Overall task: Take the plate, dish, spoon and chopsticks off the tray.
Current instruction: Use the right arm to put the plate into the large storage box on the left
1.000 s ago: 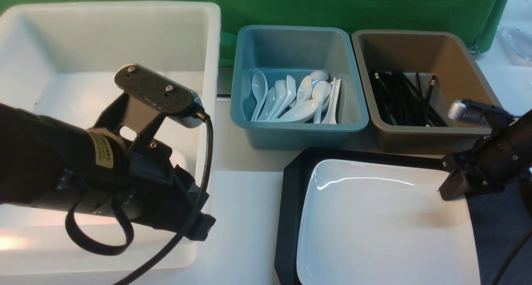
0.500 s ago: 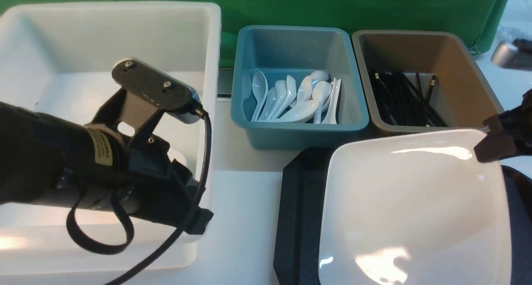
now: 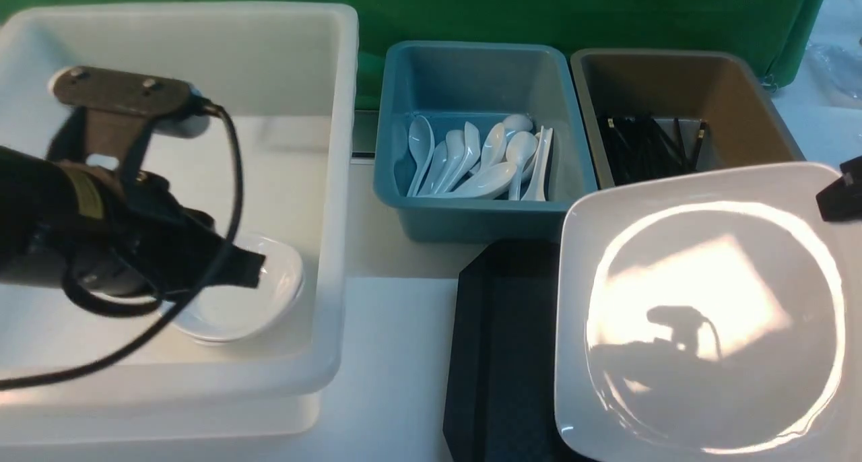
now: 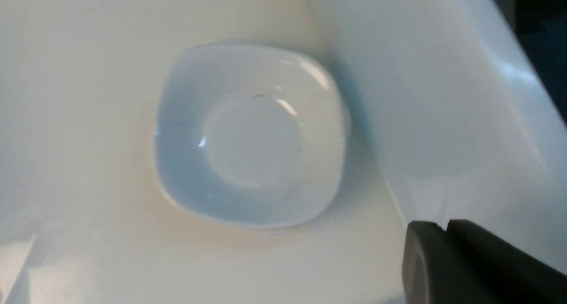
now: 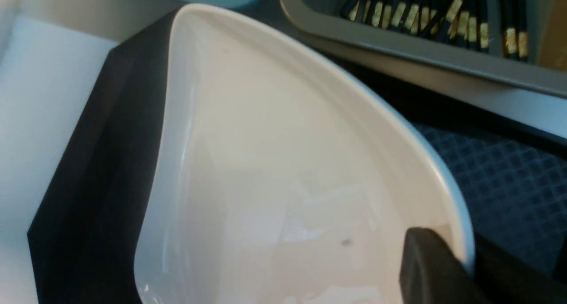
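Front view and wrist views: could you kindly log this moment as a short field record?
plate: tilted up over the tray, gripped at its rim
right gripper: jaws shut on plate
left gripper: jaws shut, empty, over the white tub
dish: lying in the white tub
spoons: in blue tub
chopsticks: in brown tub

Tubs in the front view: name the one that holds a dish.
The big white tub on the left: a small white dish lies in it. The blue tub holds spoons, the brown tub chopsticks.
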Tool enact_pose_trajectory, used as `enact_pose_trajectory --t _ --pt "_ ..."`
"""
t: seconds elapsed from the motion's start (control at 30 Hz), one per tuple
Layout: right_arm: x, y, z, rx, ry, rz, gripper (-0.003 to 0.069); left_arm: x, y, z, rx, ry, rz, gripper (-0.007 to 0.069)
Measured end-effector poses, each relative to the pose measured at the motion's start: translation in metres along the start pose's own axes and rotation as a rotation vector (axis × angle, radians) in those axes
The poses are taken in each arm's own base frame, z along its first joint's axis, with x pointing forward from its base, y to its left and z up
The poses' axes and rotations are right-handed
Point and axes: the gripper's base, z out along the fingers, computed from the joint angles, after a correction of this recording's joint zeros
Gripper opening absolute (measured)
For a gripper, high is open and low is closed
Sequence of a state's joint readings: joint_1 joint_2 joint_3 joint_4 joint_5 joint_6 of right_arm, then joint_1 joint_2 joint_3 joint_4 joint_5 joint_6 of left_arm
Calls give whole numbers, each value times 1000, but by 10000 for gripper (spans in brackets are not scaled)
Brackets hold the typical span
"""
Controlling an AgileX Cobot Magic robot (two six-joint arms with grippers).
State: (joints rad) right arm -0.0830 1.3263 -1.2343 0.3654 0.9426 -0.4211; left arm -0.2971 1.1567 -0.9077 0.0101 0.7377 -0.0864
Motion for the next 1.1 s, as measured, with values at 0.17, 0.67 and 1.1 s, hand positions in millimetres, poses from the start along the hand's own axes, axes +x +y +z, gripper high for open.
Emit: enact_pose_trajectory --t 0.17,0.67,1.1 --pt "-13 5 -18 -10 -50 -7 54 -1 26 -1 -32 -5 -67 17" --pt "-87 40 -63 -246 -388 0 54 0 48 -15 -34 -62 -138 17" --pt "-172 143 19 -480 -484 -69 54 10 64 -45 -122 -102 -224 17"
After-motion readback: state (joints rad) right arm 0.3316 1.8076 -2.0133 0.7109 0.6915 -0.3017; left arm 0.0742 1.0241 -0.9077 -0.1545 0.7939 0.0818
